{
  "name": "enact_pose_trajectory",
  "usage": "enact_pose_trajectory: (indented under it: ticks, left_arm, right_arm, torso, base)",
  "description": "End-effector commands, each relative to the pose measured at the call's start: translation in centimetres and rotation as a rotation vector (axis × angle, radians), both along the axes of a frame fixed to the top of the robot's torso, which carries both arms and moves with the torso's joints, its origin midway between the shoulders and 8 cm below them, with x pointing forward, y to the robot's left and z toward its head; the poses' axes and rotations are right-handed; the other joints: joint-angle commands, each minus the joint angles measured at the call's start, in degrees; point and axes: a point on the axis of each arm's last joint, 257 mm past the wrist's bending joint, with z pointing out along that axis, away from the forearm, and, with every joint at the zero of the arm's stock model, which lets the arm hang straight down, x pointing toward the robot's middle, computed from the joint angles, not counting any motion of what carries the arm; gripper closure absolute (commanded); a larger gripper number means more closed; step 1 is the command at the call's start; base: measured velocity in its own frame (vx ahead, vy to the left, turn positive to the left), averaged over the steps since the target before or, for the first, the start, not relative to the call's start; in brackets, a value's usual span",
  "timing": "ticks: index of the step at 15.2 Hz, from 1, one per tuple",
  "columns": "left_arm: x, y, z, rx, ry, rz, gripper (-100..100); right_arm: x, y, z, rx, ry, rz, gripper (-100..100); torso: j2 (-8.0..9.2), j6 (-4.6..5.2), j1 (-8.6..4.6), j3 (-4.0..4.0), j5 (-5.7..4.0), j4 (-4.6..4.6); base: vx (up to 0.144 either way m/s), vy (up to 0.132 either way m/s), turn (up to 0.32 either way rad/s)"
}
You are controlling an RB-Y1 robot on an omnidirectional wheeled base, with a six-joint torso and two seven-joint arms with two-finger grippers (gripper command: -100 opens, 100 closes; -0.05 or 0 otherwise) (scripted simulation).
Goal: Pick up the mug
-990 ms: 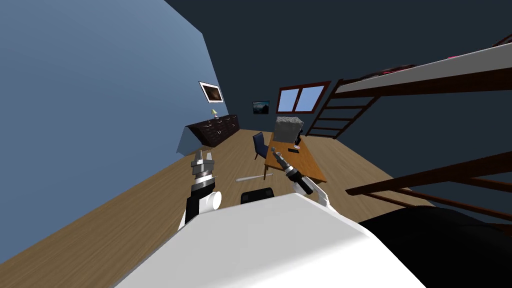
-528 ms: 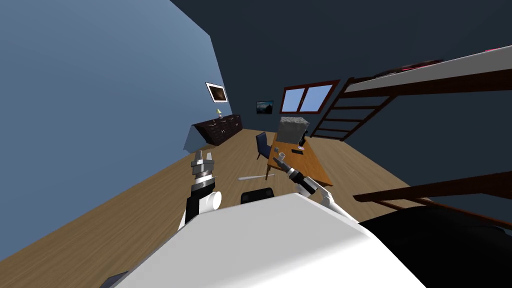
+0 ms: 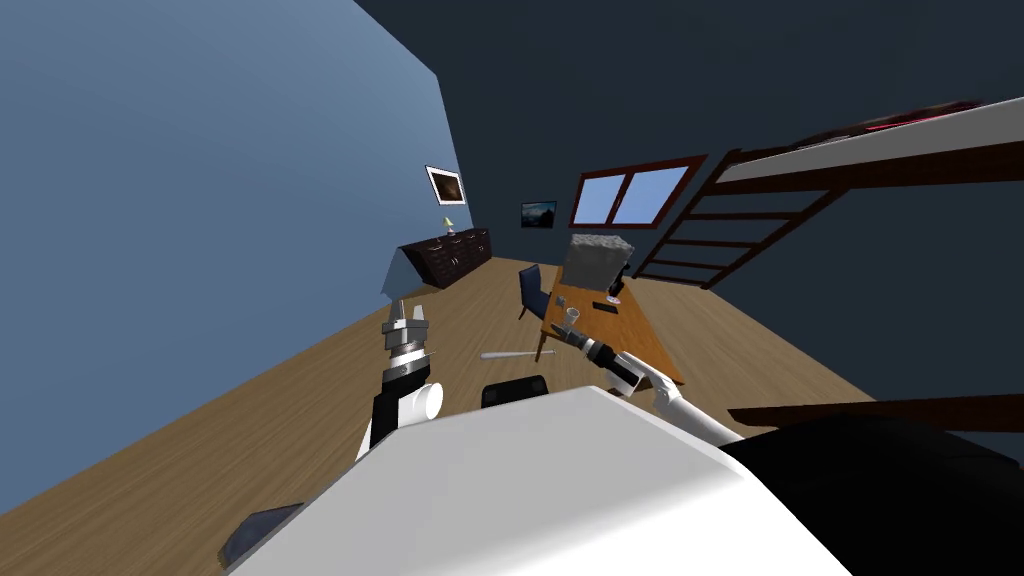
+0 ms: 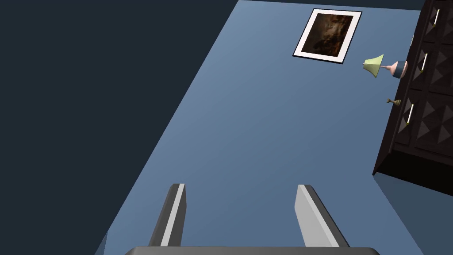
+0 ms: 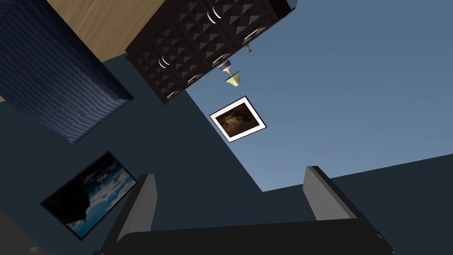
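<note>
My right gripper point(image 5: 230, 171) is out over the near end of the wooden table point(image 3: 625, 335), fingers spread wide with nothing between them. The mug point(image 3: 573, 316) stands upright on that end of the table, just beside the fingertips, though I can't tell if they touch it. Farther along the table sits a grey block point(image 3: 596, 262) with a blue chair point(image 3: 533, 290) beside the table, and my left gripper point(image 4: 241, 187) hangs raised over the wooden floor point(image 3: 300, 400) — fingers parted too, holding nothing.
</note>
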Motion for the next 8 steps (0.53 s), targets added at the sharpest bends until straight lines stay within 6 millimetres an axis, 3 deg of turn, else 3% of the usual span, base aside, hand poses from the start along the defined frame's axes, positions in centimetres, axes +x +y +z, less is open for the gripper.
enact_pose_trajectory:
  ticks: [1, 3, 8]
  left_arm:
    - [0.0, 0.0, 0.0, 0.0, 0.0, 0.0, 0]
    - [0.0, 0.0, 0.0, 0.0, 0.0, 0.0, 0]
    - [0.0, 0.0, 0.0, 0.0, 0.0, 0.0, 0]
  right_arm:
    - [-0.6, -1.4, -1.7, -0.079, 0.028, 0.031, -100]
    - [-0.8, -2.2, -2.4, -0.091, 0.044, 0.021, -100]
    - [-2.8, -6.7, -6.6, -0.288, 0.132, 0.083, -100]
  torso:
    - [0.0, 0.0, 0.0, 0.0, 0.0, 0.0]
    - [-0.01, -0.01, 0.01, 0.0, 0.01, 0.0]
    - [-0.1, -0.03, 0.02, -0.06, 0.0, -0.02]
  base:
    - [0.015, 0.024, 0.122]
    - [0.015, 0.025, 0.101]
    - [0.035, 0.028, 0.167]
